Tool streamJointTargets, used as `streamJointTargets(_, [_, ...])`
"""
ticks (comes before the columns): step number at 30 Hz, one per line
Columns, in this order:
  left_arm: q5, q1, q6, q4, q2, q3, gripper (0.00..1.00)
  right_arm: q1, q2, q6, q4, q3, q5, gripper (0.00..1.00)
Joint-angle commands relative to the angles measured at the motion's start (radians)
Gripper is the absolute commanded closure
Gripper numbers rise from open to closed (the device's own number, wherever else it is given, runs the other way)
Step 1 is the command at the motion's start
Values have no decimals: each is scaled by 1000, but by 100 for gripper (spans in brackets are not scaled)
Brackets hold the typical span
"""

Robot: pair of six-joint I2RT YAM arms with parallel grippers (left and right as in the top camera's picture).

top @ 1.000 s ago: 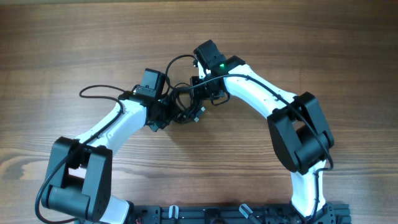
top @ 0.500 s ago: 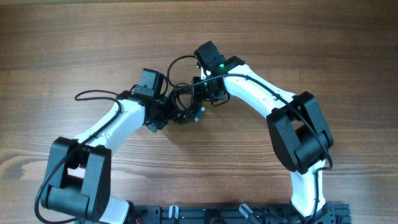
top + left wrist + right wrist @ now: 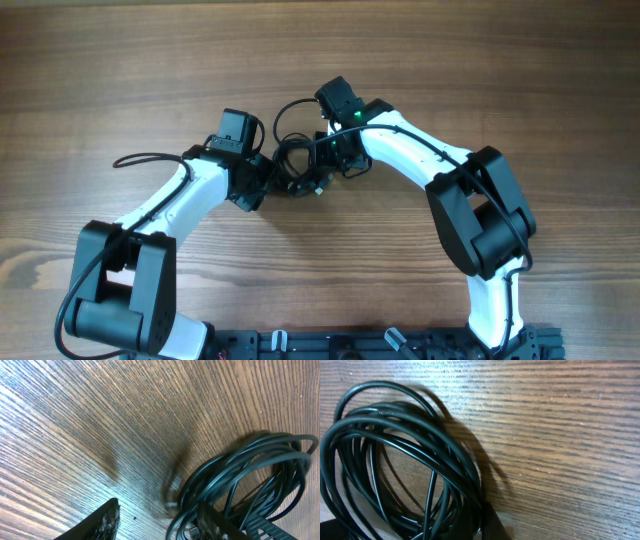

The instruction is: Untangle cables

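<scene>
1. Left gripper (image 3: 157, 519): fingers stand apart and hold nothing. The cables (image 3: 250, 475) lie bunched just ahead of it, looped against one finger.
2. Right gripper (image 3: 325, 170): closed, with strands of the coil apparently pinched at its tip.
3. Risk: with the far side unanchored, a pull from the right gripper would likely drag the whole coil and tighten its crossings. Closing the left fingers here would catch several strands together.
4. The overhead view alone shows both grippers crowding the tangle, which is a collision risk. Only the wrist views separate single strands.
</scene>
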Motion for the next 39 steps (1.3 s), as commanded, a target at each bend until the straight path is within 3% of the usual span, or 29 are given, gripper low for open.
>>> streamJointTargets(1, [-10,4,-14,0,17,-5,47,5,26,37,0,-10,14,96])
streamJointTargets(5, [-2,4,-15,-1,17,-8,47,5,26,123,-26,-10,13,96])
streamJointTargets(18, [93,3,-6,110,93,-10,46,5,26,123,-45,-10,13,96])
streamJointTargets(20, [92,-7,-6,111,118,-10,55,5,26,123,-45,-10,13,96])
streamJointTargets(23, [92,-16,26,109,146,-10,91,5,26,118,-50,-10,14,96])
streamJointTargets(24, [89,-15,54,108,147,-10,96,5,26,112,-57,-10,19,96])
streamJointTargets(29, [76,31,179,65,142,-10,96,0,25,112,-123,-10,136,96])
streamJointTargets(33, [74,143,267,-11,101,-10,96,-45,24,113,-196,-10,224,96])
streamJointTargets(39, [148,290,362,-58,-21,-10,96,-155,-18,19,-236,13,122,96])
